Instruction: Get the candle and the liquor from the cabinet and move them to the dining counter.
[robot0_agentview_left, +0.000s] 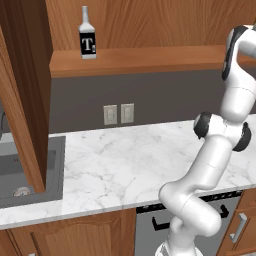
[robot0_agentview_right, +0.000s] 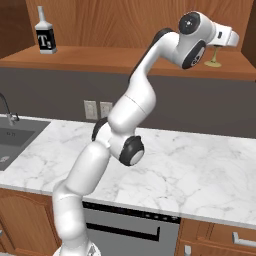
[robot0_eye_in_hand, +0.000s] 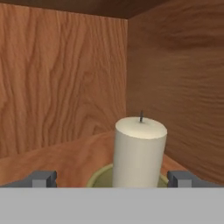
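Pincer (robot0_eye_in_hand: 111, 179) released, fingers spread either side of the candle (robot0_eye_in_hand: 139, 151), not clamped. Candle stands upright on its olive base toward the front of the cabinet (robot0_eye_in_hand: 61, 87) shelf's right end. Liquor bottle (robot0_agentview_left: 87, 36), black label reading "T", stands near the shelf's left end.

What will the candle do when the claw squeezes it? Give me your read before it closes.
The candle looks like a stiff upright pillar, so it probably won't flex. Its smooth round side may slip or turn between the open claw's fingers. The wide flat base should resist tipping, though a high push might still topple it.
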